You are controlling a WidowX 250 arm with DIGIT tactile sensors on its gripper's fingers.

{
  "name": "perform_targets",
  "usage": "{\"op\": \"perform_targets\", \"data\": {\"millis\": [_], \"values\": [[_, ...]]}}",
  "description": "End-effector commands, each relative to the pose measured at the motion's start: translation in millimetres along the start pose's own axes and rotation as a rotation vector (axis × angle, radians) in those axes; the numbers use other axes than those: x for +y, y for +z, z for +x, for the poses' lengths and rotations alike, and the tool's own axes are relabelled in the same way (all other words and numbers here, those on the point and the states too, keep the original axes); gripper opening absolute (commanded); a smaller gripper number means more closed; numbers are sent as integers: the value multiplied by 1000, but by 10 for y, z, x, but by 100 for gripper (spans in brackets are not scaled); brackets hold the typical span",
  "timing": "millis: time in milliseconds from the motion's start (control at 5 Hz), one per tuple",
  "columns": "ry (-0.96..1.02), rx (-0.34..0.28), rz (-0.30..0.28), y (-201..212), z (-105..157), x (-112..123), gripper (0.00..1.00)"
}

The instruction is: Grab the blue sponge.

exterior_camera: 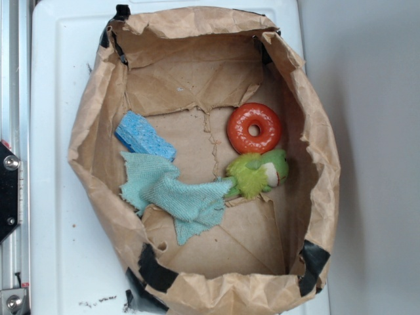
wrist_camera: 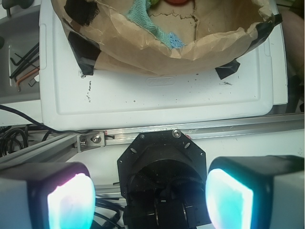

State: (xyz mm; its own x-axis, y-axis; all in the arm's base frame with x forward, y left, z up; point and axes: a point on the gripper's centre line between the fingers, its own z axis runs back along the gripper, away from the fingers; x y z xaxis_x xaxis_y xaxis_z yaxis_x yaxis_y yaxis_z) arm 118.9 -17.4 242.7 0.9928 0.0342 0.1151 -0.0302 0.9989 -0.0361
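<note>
Inside the brown paper bag (exterior_camera: 308,131), at its left side, the blue sponge (exterior_camera: 145,136) lies flat, its lower end touching the teal cloth (exterior_camera: 174,190). Risk, judged: a descent slightly off could pinch the cloth along with the sponge, or catch the bag's left wall, which stands close by. Gripper (wrist_camera: 150,195) seen only in wrist view: fingers (wrist_camera: 228,195) spread wide, holding nothing, outside the bag over its base, well apart from the sponge.
</note>
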Motion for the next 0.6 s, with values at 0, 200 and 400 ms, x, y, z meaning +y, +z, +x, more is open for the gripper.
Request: {"op": "perform_targets", "data": {"millis": [0,200,400], "values": [[0,0,0,0,0,0,100],[-71,-15,39,-210,471,44,100],[-147,-29,7,-353,741,163,100]]}}
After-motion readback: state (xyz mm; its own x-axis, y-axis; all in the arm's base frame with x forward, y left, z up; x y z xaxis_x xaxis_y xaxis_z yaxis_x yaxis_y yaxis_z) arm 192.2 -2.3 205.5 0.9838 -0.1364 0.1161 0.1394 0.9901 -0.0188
